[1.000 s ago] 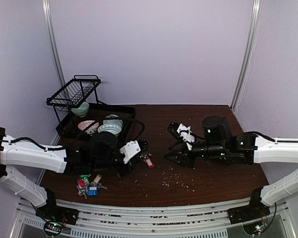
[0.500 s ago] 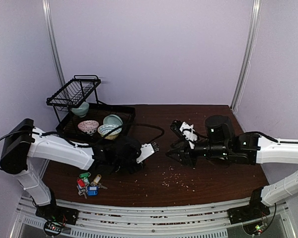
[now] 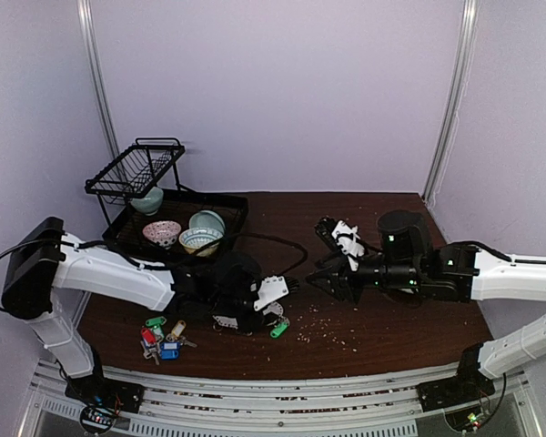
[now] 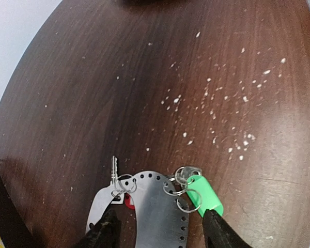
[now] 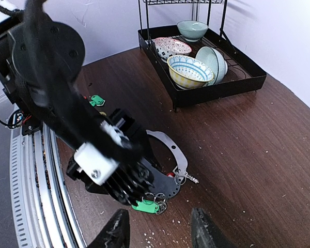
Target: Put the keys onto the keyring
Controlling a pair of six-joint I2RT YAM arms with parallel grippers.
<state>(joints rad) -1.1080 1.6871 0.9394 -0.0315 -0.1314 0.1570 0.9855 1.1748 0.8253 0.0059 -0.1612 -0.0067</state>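
The keyring (image 4: 155, 206), a flat silver-grey loop with holes along its rim, lies on the dark table. Wire rings join a green-tagged key (image 4: 204, 194) to its right edge. A small silver key (image 4: 114, 168) and a red tag (image 4: 128, 201) hang at its left. My left gripper (image 4: 160, 230) is open just above it, one finger at each side. In the right wrist view the keyring (image 5: 173, 150) and green tag (image 5: 144, 205) lie beyond my open, empty right gripper (image 5: 160, 230). From the top view, several loose keys (image 3: 164, 339) lie near the left arm (image 3: 118, 273).
A black dish rack (image 3: 177, 228) holding bowls (image 3: 200, 238) stands at the back left. Pale crumbs (image 4: 222, 103) are scattered over the table between the arms. The right gripper (image 3: 332, 273) hovers just right of the left gripper (image 3: 271, 305).
My left gripper has swung right, come down to the table and opened. The keyring with the green-tagged key now lies under it. The right gripper has barely moved.
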